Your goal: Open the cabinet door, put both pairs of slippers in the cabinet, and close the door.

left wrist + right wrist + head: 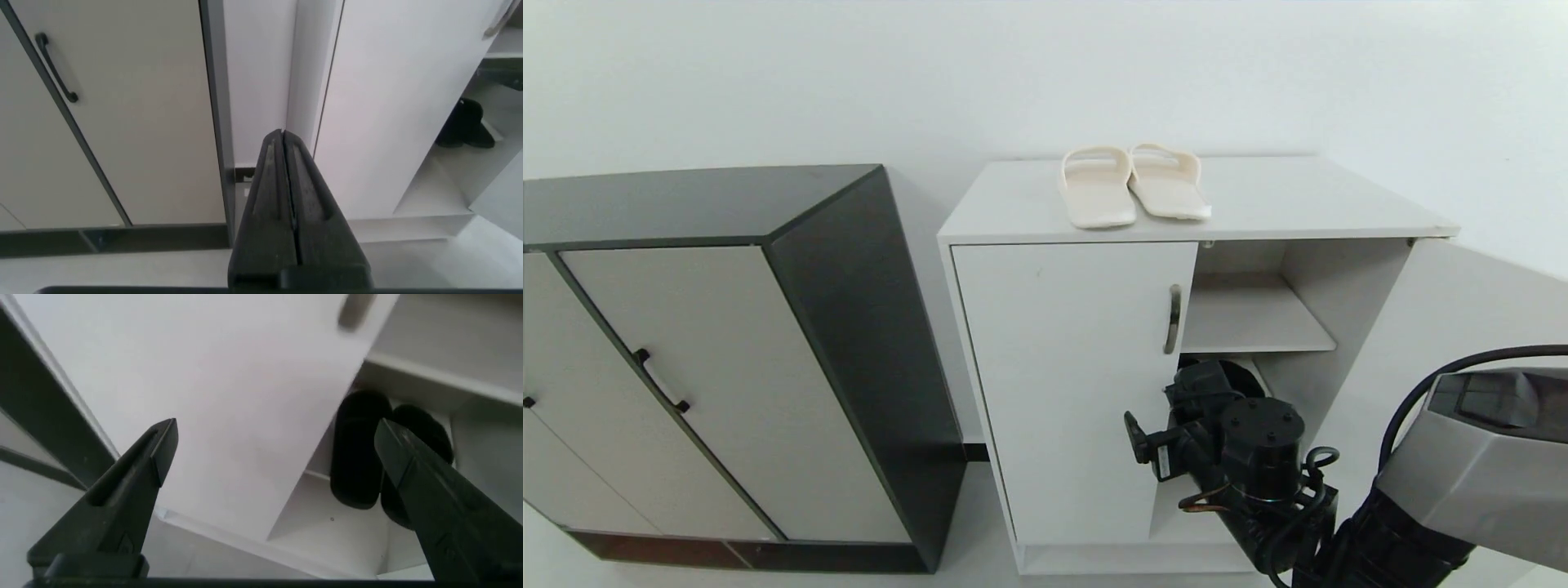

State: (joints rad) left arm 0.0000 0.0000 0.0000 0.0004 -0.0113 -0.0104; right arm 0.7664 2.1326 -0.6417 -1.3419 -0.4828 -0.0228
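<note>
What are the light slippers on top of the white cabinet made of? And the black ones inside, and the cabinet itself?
The cream slippers look like soft moulded foam or rubber: matte, smooth, each seemingly one piece with a thick strap. The black slippers look similarly matte and rubbery, though they are partly hidden. The white cabinet seems to be laminated board: flat, smooth panels with sharp edges.

1 slipper pair (1134, 184) on cabinet (1298, 200) top; other pair (359, 457) inside, bottom compartment.

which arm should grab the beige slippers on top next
Probably right: the right gripper is open at the open side of the white cabinet, below the beige slippers; the left gripper is shut, back from the cabinets.
</note>
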